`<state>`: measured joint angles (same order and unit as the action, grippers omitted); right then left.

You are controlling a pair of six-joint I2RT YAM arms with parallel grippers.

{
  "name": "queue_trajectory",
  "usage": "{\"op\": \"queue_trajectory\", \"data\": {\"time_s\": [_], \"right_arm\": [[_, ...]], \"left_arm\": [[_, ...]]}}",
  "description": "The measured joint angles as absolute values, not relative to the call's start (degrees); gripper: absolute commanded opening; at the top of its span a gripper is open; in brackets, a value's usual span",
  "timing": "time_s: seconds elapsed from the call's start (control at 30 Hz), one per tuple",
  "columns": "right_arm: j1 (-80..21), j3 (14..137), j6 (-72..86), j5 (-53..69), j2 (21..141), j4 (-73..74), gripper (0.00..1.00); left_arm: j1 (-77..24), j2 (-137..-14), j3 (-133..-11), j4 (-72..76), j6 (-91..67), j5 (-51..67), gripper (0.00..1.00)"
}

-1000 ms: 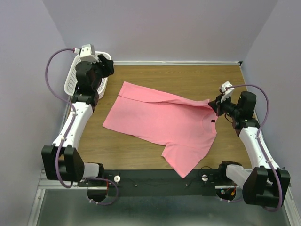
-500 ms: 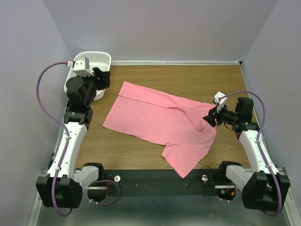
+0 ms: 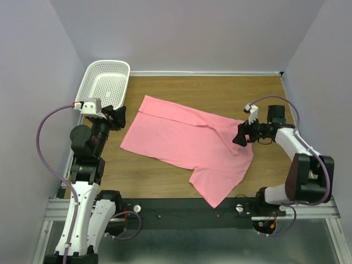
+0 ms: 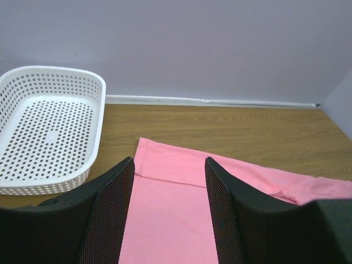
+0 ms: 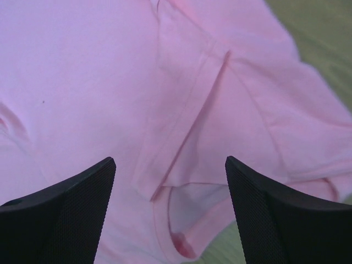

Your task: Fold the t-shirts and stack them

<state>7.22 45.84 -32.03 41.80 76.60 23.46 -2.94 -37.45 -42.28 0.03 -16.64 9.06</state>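
Observation:
The pink t-shirt (image 3: pixel 181 140) lies spread on the wooden table, with its right sleeve folded over onto the body near the round neck. My right gripper (image 3: pixel 240 137) hovers open just above that fold and holds nothing. In the right wrist view the gripper (image 5: pixel 169 160) straddles the folded sleeve and neck opening of the t-shirt (image 5: pixel 99 82). My left gripper (image 3: pixel 118 116) stands open at the shirt's left edge, apart from the cloth. The left wrist view shows this gripper (image 4: pixel 169 165) empty, with the t-shirt (image 4: pixel 165 220) and its hem below.
A white mesh basket (image 3: pixel 91 74) stands empty at the far left corner, also seen as the basket (image 4: pixel 102 93) in the left wrist view. Bare wooden table (image 3: pixel 220 93) runs behind the shirt up to the purple walls.
My right gripper opened and let go of the sleeve, which dropped onto the shirt body. The left arm drew back from the basket toward the near left edge.

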Motion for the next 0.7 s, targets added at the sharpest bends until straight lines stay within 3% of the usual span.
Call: {"op": "queue_trajectory", "data": {"time_s": [0.4, 0.7], "right_arm": [[2.83, 59.31, -22.35, 39.24, 97.71, 24.84, 0.73], [1.67, 60.71, -19.33, 38.39, 102.59, 24.91, 0.61]], "left_arm": [[-2.96, -33.61, -39.40, -2.07, -15.42, 11.03, 0.63], [-2.94, -32.93, -39.40, -2.35, -15.20, 11.44, 0.63]]}}
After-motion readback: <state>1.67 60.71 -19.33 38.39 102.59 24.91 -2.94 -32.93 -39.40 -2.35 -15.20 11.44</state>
